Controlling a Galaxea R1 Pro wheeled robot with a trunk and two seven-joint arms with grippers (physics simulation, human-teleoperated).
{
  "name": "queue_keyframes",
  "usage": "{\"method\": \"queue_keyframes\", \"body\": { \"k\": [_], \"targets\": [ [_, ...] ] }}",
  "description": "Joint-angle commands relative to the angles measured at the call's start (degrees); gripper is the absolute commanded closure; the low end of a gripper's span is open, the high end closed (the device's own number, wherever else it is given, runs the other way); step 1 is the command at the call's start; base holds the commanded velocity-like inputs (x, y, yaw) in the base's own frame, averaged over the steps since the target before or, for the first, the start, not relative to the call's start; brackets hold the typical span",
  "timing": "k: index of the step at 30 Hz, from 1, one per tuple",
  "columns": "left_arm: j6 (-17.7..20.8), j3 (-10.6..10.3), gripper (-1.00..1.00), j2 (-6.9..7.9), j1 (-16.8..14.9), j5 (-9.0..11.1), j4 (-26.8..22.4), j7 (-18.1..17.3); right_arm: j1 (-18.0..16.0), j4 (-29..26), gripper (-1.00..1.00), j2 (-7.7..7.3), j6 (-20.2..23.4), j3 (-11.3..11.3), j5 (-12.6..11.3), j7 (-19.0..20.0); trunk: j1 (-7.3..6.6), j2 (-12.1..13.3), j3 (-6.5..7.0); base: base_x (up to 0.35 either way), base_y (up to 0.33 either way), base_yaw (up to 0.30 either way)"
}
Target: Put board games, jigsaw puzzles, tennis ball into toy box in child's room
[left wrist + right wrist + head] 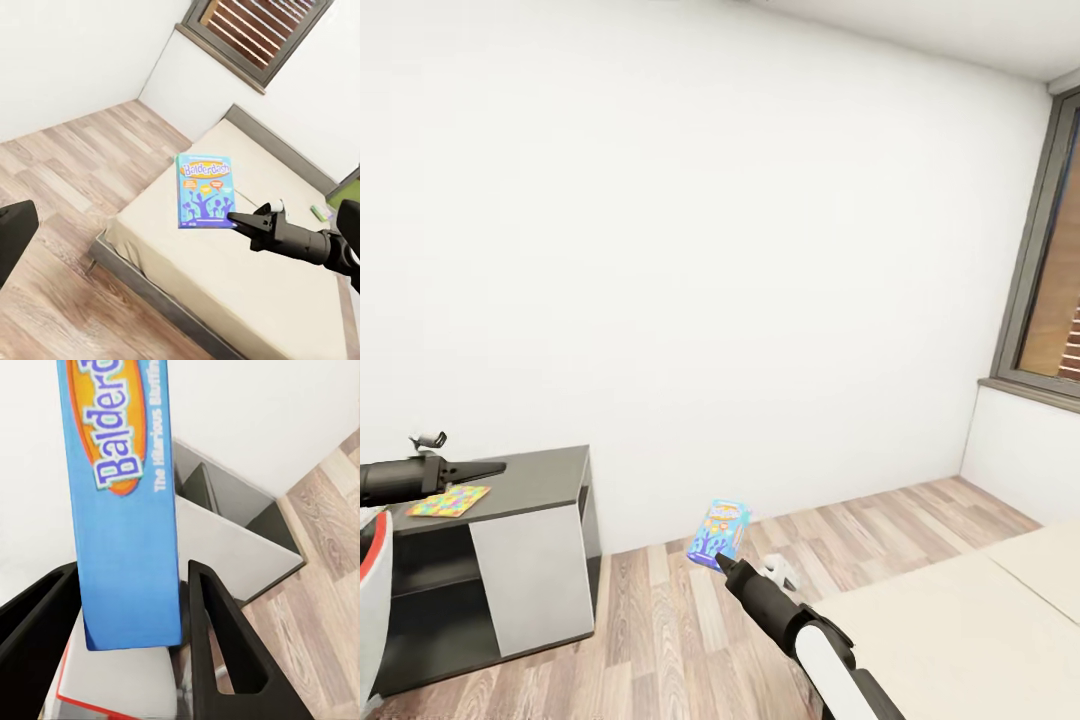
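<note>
My right gripper [722,562] is shut on the bottom edge of a blue board game [717,533] and holds it upright above the wood floor, between the bed [960,620] and the dark grey side desk of the table [545,468]. In the right wrist view the box [127,510] stands between both fingers [225,652]. The left wrist view shows its printed face [204,190] over the bed [247,292]. A jigsaw puzzle [448,500] lies flat on the side desk. My left gripper [495,467] hovers open just above it, holding nothing.
A pale green flat box [321,212] lies on the mattress near the grey headboard [285,146]. A white wall runs behind the desk. A grey-framed window [1050,260] is at the right. Open plank floor [660,620] lies between desk and bed.
</note>
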Motion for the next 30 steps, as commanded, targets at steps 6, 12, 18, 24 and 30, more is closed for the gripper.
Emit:
{"method": "queue_keyframes", "body": {
  "k": [6,12,18,24,30],
  "targets": [
    [0.6,0.0,-1.0,0.01,0.0,-0.1,0.0,-0.2,0.0,-0.1,1.0,0.01,0.1,0.0,-0.6,-0.5,0.02,0.0,0.17,0.0,0.0,0.269],
    [0.6,0.0,-1.0,0.01,0.0,-0.1,0.0,-0.2,0.0,-0.1,1.0,-0.04,0.1,0.0,-0.6,-0.5,0.02,0.0,0.34,0.0,0.0,0.27],
    [0.6,0.0,-1.0,0.01,0.0,-0.1,0.0,-0.2,0.0,-0.1,1.0,-0.04,0.1,0.0,-0.6,-0.5,0.02,0.0,0.38,0.121,0.0,0.119],
    [0.6,0.0,-1.0,0.01,0.0,-0.1,0.0,-0.2,0.0,-0.1,1.0,-0.04,0.1,0.0,-0.6,-0.5,0.02,0.0,0.38,0.213,0.0,0.013],
    [0.5,0.0,-1.0,0.01,0.0,-0.1,0.0,-0.2,0.0,-0.1,1.0,-0.04,0.0,0.0,-0.6,-0.5,0.02,0.0,0.38,0.105,0.0,0.0]
  ]
}}
